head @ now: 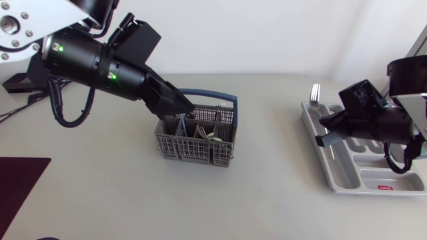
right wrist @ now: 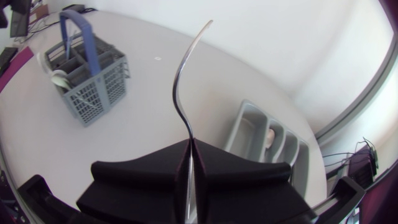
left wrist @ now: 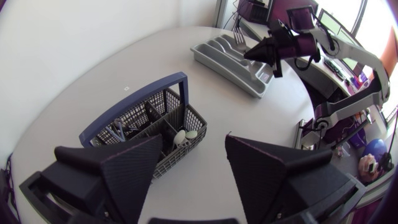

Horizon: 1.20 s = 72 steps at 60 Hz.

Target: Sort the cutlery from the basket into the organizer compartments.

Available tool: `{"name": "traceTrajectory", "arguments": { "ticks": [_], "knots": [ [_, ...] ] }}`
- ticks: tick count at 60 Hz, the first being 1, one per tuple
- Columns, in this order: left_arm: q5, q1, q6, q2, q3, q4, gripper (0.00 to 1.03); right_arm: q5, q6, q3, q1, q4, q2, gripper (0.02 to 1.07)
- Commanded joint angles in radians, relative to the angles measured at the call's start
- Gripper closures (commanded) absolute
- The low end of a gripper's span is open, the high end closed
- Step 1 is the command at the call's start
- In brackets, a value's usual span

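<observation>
Right gripper point(right wrist: 189, 146) clamps a slender cutlery piece point(right wrist: 183, 87) over the organizer point(head: 371, 179), its red label point(head: 383, 187) unreadable; left gripper point(head: 179, 105), fingers apart, hangs over the basket point(head: 197, 145).

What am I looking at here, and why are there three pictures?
Two robot arms work at a table, each ending in a black two-fingered gripper. One picture looks down from a camera above; the other two come from cameras on each arm's wrist. On the table stand a blue-handled grey cutlery basket and a grey organizer tray. The left gripper, open and empty, is over the basket. The right gripper is shut on one piece of metal cutlery, seemingly a fork, by the tray.
</observation>
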Motion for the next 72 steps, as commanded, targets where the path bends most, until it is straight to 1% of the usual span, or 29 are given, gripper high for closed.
{"name": "traceTrajectory", "arguments": {
  "ticks": [1, 11, 18, 23, 31, 37, 50, 72],
  "knots": [
    [-0.037, -0.027, 0.054, -0.029, -0.051, 0.026, 0.33, 0.034, -0.01, 0.055, -0.056, 0.043, 0.064, 1.01],
    [-0.086, -0.069, 0.1, -0.031, -0.074, 0.033, 0.33, 0.122, -0.007, 0.131, -0.15, 0.11, 0.237, 1.01],
    [-0.106, -0.083, 0.108, -0.023, -0.075, 0.036, 0.33, 0.148, 0.003, 0.199, -0.207, 0.124, 0.35, 1.01],
    [-0.127, -0.103, 0.115, -0.02, -0.088, 0.044, 0.33, 0.189, 0.008, 0.254, -0.244, 0.154, 0.439, 1.01],
    [-0.152, -0.124, 0.122, -0.019, -0.091, 0.047, 0.33, 0.226, 0.029, 0.338, -0.29, 0.161, 0.556, 1.01],
    [-0.17, -0.139, 0.126, -0.019, -0.091, 0.049, 0.33, 0.235, 0.036, 0.388, -0.322, 0.168, 0.62, 1.01],
    [-0.178, -0.147, 0.137, -0.022, -0.086, 0.049, 0.33, 0.26, 0.039, 0.483, -0.376, 0.187, 0.74, 1.01],
    [-0.18, -0.156, 0.142, -0.031, -0.098, 0.047, 0.33, 0.292, 0.055, 0.542, -0.386, 0.185, 0.861, 1.01]
  ]
}}
